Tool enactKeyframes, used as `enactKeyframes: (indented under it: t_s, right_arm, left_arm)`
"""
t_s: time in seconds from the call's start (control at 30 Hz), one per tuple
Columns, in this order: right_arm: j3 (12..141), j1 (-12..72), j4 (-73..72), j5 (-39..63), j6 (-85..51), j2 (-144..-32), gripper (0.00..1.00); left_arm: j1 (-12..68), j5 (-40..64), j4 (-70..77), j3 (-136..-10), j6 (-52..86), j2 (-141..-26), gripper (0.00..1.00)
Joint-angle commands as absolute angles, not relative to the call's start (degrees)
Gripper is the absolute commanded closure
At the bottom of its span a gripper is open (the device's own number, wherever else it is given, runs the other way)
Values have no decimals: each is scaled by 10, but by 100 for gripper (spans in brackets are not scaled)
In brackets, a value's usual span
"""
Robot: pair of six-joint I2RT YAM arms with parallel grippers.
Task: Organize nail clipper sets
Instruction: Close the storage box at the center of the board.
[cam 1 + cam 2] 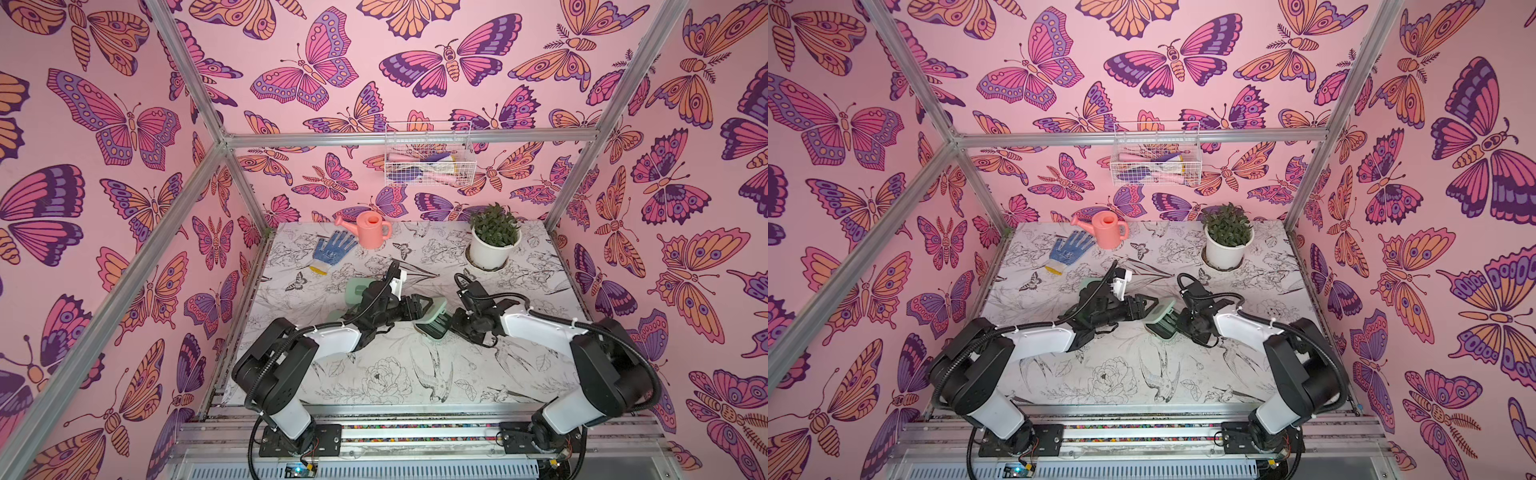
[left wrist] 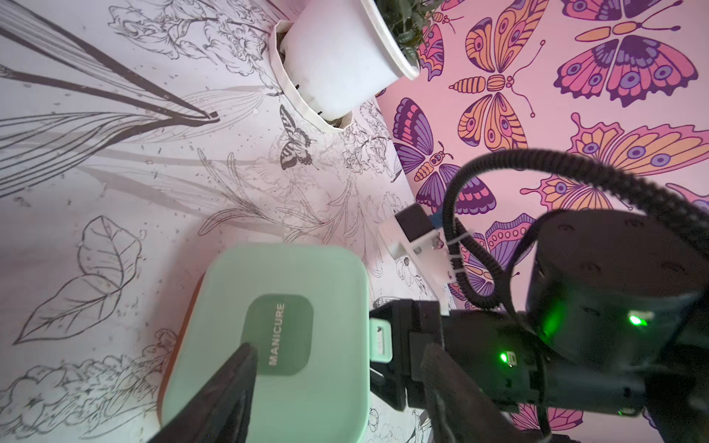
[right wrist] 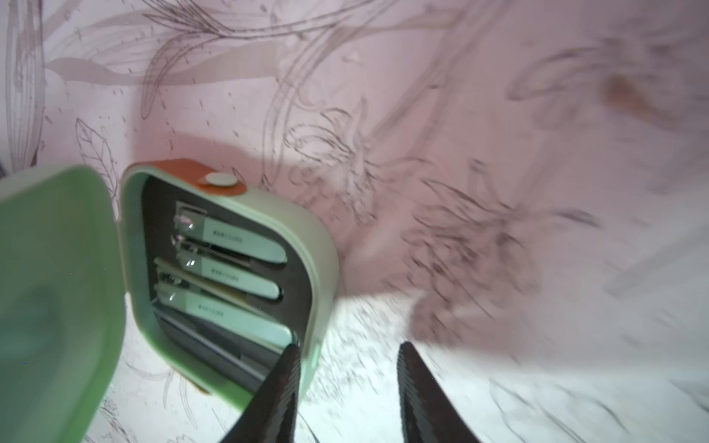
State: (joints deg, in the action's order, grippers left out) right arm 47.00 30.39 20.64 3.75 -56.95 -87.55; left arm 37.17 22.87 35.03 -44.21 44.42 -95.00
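Observation:
A mint-green nail clipper case [image 1: 432,324] [image 1: 1162,322] stands open mid-table between both grippers. In the right wrist view its black tray [image 3: 299,276] holds three slim clippers [image 3: 245,239], and its lid [image 3: 57,287] is swung out. My right gripper [image 3: 347,345] [image 1: 455,324] is open, one finger overlapping the case rim and bare table between the fingers. My left gripper [image 2: 339,347] [image 1: 426,306] is open against the lid marked MANICURE [image 2: 276,318]; one finger lies over the lid face. A second, shut mint case [image 1: 355,289] [image 1: 1088,284] sits behind the left arm.
At the back of the table lie a blue dotted glove [image 1: 332,249], a pink watering can [image 1: 370,228] and a white potted plant [image 1: 494,241] [image 2: 337,65]. A wire basket [image 1: 428,160] hangs on the back wall. Metal frame posts stand at the table's corners.

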Motion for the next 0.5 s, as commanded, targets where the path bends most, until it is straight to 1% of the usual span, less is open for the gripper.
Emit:
enactKeyframes:
  t_s: [0.0,0.13,0.27,0.3,0.33,0.4,0.43,0.47]
  right_arm:
    - [463,301,263,10,-552,-824,54]
    - [477,299,281,18,-530,-796,54]
    - [474,298,291,20,-536,-772,56]
    - [469,298,289,21,-541,-762,57]
    - [463,297,285,24,-547,-751,57]
    - [452,296,267,35,-560,-736,58]
    - [449,295,257,42,-565,-734,58]
    - [444,294,242,53,-572,-734,59]
  left_arm:
    - [375,242,344,-471,443,-991,30]
    - [386,242,345,-502,443,-1034,30]
    - [394,242,341,-512,443,-1055,30]
    - [395,281,336,-511,476,-1056,48]
    - [396,283,326,-510,478,-1056,50]
    - [400,283,299,-512,478,-1056,50]
    - [403,291,290,-511,474,-1056,62]
    - [406,294,280,-511,473,-1056,64]
